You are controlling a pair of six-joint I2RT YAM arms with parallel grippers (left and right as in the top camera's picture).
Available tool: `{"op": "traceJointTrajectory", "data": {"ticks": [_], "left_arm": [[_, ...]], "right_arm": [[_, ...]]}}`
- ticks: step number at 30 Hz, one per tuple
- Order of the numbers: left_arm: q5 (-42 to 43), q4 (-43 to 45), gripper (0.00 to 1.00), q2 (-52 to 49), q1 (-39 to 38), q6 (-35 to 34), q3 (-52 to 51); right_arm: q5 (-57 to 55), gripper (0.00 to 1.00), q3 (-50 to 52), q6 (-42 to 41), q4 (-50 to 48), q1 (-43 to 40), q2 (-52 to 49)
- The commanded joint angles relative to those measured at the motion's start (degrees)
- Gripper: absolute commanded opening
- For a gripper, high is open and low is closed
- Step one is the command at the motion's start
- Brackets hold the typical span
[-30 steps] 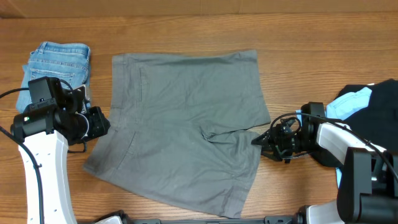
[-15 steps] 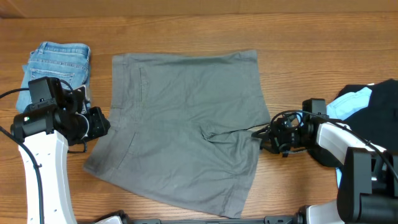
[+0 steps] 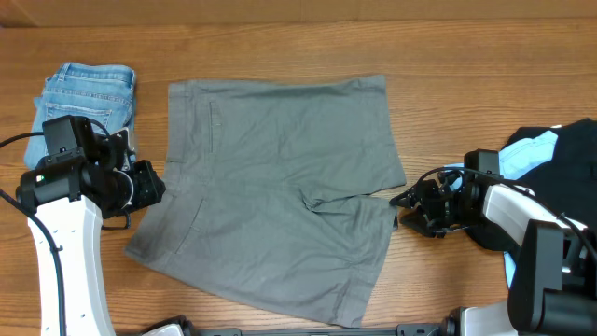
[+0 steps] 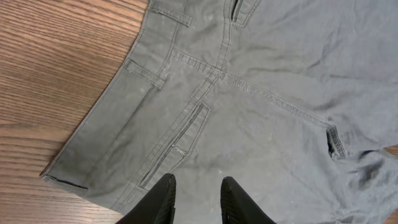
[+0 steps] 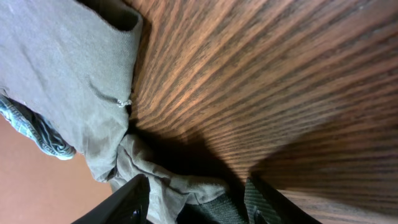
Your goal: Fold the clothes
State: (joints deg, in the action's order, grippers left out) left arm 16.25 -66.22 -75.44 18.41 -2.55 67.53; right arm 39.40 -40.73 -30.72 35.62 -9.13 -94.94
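While the grey shorts point(image 3: 280, 177) lie spread flat in the middle of the wooden table point(image 3: 280, 42), waistband toward the left of the overhead frame and legs toward the right, one arm stands at each side. The left gripper point(image 4: 196, 202) is at the left edge of the shorts, above the cloth near the back pocket; its fingers point(image 4: 163, 198) are a little apart, with nothing between them. The right gripper point(image 5: 196, 199) is just beside the place where the two leg hems meet; its jaws are about half open, and a crumpled bit of grey cloth lies between them, not pinched. Folded light-blue denim point(image 3: 89, 93) sits in the upper left. A black garment point(image 3: 574, 149) and a sky-blue garment point(image 3: 527, 154) lie at the right edge.
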Motion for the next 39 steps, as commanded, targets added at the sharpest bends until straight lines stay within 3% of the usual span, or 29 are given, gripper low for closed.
{"op": "traceJointTrajectory", "data": {"ticks": [1,13,18,22,24,26,27,31,36,38,39], "left_arm": [[-0.1,0.0,0.28,-0.2,0.3,1.3,0.1],[-0.1,0.0,0.28,-0.2,0.3,1.3,0.1],[-0.1,0.0,0.28,-0.2,0.3,1.3,0.1],[-0.1,0.0,0.28,-0.2,0.3,1.3,0.1],[-0.1,0.0,0.28,-0.2,0.3,1.3,0.1],[-0.1,0.0,0.28,-0.2,0.3,1.3,0.1],[-0.1,0.0,0.28,-0.2,0.3,1.3,0.1],[-0.1,0.0,0.28,-0.2,0.3,1.3,0.1],[-0.1,-0.2,0.28,-0.2,0.3,1.3,0.1],[-0.1,-0.3,0.28,-0.2,0.3,1.3,0.1],[-0.1,-0.3,0.28,-0.2,0.3,1.3,0.1]], "right_arm": [[-7.8,0.54,0.2,1.2,0.7,0.0,-0.3],[0.6,0.52,0.3,0.9,3.5,5.3,-0.3],[1.7,0.35,0.3,-1.2,0.6,5.3,-0.3],[3.2,0.3,0.3,-2.5,0.2,5.3,-0.3],[4.5,0.3,0.3,-2.5,0.2,5.3,-0.3],[5.8,0.48,0.3,-2.5,0.0,5.3,-0.3],[5.7,0.49,0.3,-3.1,0.0,5.3,-0.3],[5.7,0.2,0.3,-7.8,-0.5,5.3,-0.3],[5.1,0.16,1.9,-14.8,-5.5,5.3,-0.3],[4.1,0.04,2.5,-15.3,-7.0,5.3,-0.3],[3.3,0.04,2.5,-15.3,-6.8,5.3,-0.3]]}}
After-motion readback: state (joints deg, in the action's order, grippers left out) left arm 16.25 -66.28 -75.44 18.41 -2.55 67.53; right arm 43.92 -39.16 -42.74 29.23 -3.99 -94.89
